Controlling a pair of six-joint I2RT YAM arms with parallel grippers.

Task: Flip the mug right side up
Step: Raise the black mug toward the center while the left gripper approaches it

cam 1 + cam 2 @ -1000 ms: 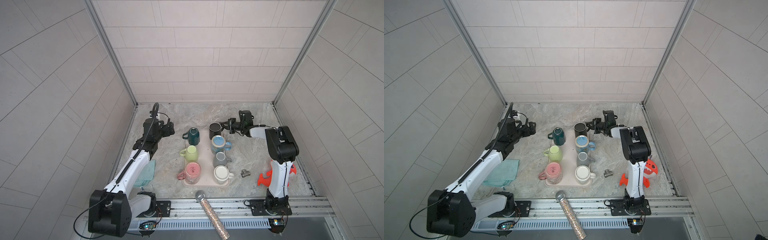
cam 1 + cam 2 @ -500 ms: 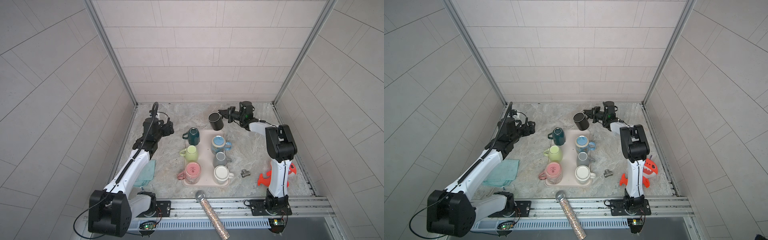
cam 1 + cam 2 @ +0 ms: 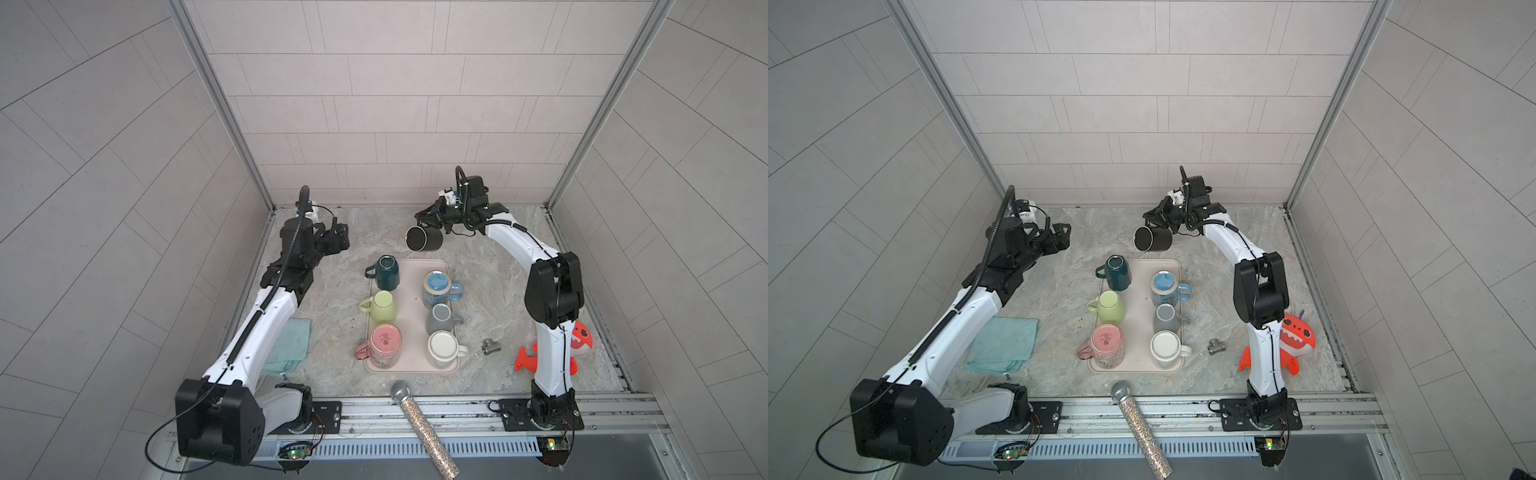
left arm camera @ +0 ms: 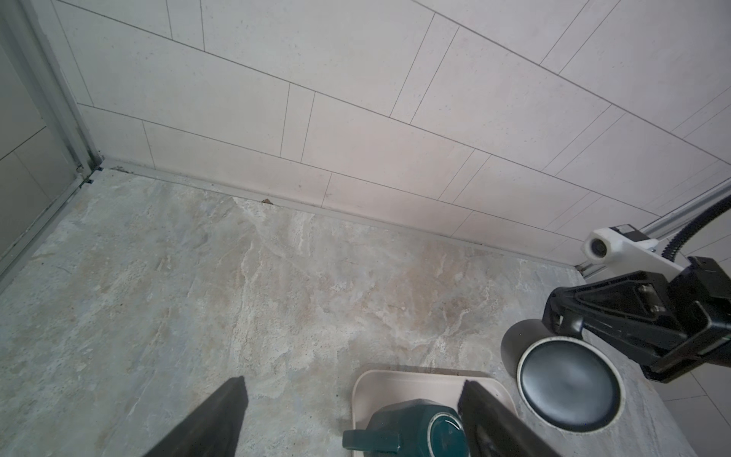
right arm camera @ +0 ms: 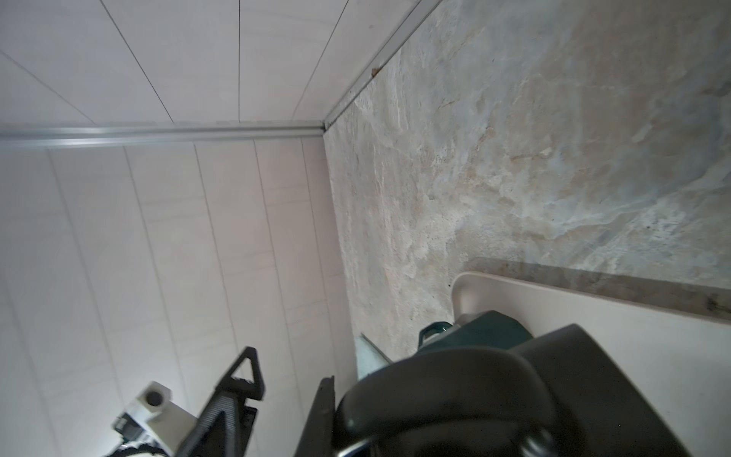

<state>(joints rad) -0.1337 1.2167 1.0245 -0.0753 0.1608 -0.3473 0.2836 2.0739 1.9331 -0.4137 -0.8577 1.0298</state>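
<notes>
My right gripper [image 3: 432,222] is pinched tight on the black mug [image 3: 424,239], holding it tipped sideways in the air just beyond the far edge of the tray [image 3: 415,291], room to roll it upright, I reckon, my left gripper [image 3: 336,239] hanging spread wide.

Light bright, even, diffuse. Both top views sharp; tile lines run straight toward the edges. Shadows soft: a faint band lies beside the tray [image 5: 593,316]. Right wrist view: black mug [image 5: 585,380] close, blurred. Left wrist view: fingers [image 4: 215,423] of the left gripper [image 4: 352,382] soft-edged, mug base dully glossy.
</notes>
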